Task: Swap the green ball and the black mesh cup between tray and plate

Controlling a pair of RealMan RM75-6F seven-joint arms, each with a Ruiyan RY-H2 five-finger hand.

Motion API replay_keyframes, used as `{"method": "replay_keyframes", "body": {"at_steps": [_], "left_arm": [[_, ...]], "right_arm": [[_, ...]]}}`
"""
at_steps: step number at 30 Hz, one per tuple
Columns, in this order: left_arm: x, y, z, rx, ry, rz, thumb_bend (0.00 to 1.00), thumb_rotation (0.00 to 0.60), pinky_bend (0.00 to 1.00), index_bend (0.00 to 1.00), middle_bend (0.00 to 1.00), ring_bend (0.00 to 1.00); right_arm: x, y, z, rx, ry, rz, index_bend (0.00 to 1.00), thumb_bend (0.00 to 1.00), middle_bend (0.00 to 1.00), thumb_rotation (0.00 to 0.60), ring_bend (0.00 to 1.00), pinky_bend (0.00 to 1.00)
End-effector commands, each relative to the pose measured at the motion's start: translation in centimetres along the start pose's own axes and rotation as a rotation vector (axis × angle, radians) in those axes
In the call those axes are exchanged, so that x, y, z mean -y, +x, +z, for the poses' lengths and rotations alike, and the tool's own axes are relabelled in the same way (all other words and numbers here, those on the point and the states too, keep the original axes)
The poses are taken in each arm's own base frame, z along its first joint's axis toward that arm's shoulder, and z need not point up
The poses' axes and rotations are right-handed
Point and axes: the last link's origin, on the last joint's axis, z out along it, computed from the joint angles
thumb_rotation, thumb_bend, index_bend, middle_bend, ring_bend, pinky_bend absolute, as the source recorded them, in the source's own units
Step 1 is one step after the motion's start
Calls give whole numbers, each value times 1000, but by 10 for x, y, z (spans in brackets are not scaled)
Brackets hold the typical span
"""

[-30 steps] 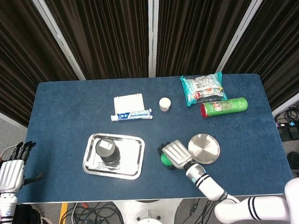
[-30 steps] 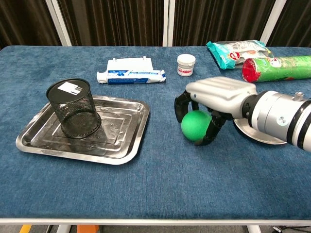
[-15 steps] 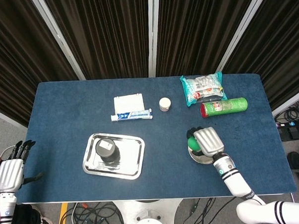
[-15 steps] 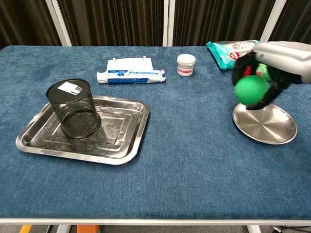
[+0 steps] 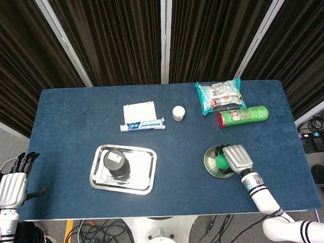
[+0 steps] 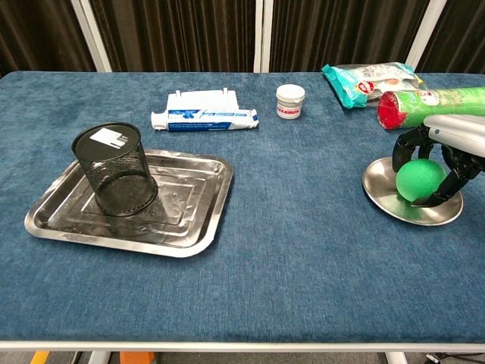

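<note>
The green ball (image 5: 222, 161) (image 6: 420, 180) is low over the round metal plate (image 5: 211, 165) (image 6: 383, 191) at the right, seemingly touching it. My right hand (image 5: 238, 158) (image 6: 449, 149) grips the ball from the right, its fingers curled around both sides. The black mesh cup (image 5: 115, 161) (image 6: 114, 171) stands upside down on the steel tray (image 5: 144, 173) (image 6: 193, 220) at the left. My left hand (image 5: 11, 184) hangs off the table's left edge with its fingers apart, holding nothing; the chest view does not show it.
A toothpaste tube and its white box (image 5: 142, 118) (image 6: 203, 111) lie behind the tray. At mid-back stands a small white jar (image 5: 178, 112) (image 6: 290, 101). A snack bag (image 5: 220, 96) (image 6: 370, 82) and a green chips can (image 5: 242, 116) (image 6: 432, 106) lie just behind the plate.
My right hand carried the green ball from the table right of the tray over to the plate, then lowered it onto the plate. The left hand stayed still.
</note>
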Motion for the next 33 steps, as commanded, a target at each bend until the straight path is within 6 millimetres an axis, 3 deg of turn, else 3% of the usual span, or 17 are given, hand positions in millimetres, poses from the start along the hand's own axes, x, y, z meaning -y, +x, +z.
{"method": "replay_keyframes", "body": {"at_steps": [1, 5, 8, 12, 18, 23, 26, 33], "left_arm": [[0, 0, 0, -1, -1, 1, 47, 600, 280, 128, 95, 18], [-1, 0, -1, -1, -3, -3, 48, 600, 280, 128, 95, 18], [-1, 0, -2, 2, -5, -6, 47, 600, 280, 128, 95, 18], [-3, 2, -4, -4, -11, -20, 46, 600, 280, 128, 95, 18], [-5, 8, -9, -10, -19, -23, 48, 600, 278, 128, 95, 18], [-5, 11, -11, -55, -29, 23, 48, 600, 261, 128, 95, 17], [-5, 13, -12, -80, -47, 50, 48, 600, 245, 128, 95, 18], [-7, 13, -17, -50, -76, 120, 48, 600, 219, 128, 95, 18]], "right_arm": [[-2, 1, -1, -2, 10, 18, 327, 61, 287, 600, 289, 427], [-7, 7, -9, -20, 16, 25, 41, 1, 87, 600, 36, 121], [-11, 17, -18, -42, 6, 30, 0, 0, 10, 600, 0, 4], [-19, 35, -43, -135, -10, 45, 0, 0, 0, 600, 0, 0], [-57, 50, -107, -364, -139, 92, 0, 0, 0, 600, 0, 0], [-94, 40, -157, -480, -261, 99, 0, 0, 0, 600, 0, 0], [-107, 29, -175, -479, -316, 86, 0, 0, 0, 600, 0, 0], [-112, 8, -188, -433, -342, 62, 0, 0, 0, 600, 0, 0]]}}
